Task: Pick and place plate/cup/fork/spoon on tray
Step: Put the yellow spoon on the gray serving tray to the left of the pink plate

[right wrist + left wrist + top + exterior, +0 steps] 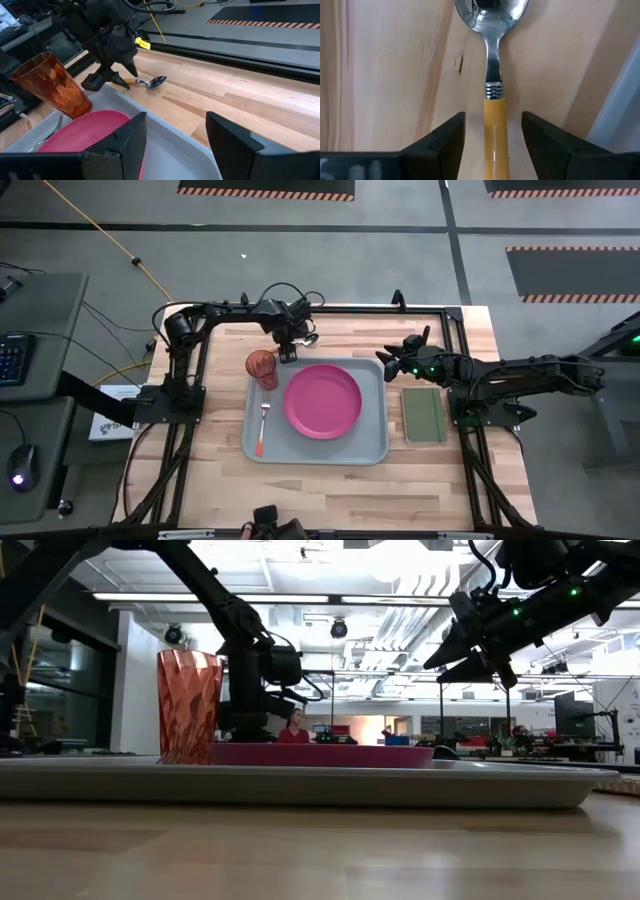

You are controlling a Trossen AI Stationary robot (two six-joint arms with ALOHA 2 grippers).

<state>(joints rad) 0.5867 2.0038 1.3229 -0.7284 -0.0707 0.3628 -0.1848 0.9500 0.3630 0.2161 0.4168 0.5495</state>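
Left gripper (492, 145): I see its two dark fingers spread, one on each side of the spoon's yellow handle, with a gap both sides; nothing is clamped.
Spoon (492, 75): lies flat on the bare wood table (470, 330), just beyond the tray's far rim, steel bowl pointing away from my fingers.
Spoon handling: light, stiff and slick, I judge; the glossy yellow handle could slide or pivot between the pads. It lies low on the wood, so I would drop the fingertips right down to the table and close across the handle near the ribbed steel collar.
Tray (375, 450): pale blue-grey, in the middle of the table, near side of the spoon.
Plate (322, 401): pink, flat inside the tray, toward its right half.
Cup (262, 367): red-orange, upright in the tray's far-left corner, close to my left arm; I would watch it when lifting the spoon over the rim.
Fork (263, 425): orange handle, lying in the tray left of the plate.
Right gripper (392, 358): fingers wide apart, holding nothing, hanging above the tray's far-right corner, waiting.
Green pad (424, 414): on the wood right of the tray.
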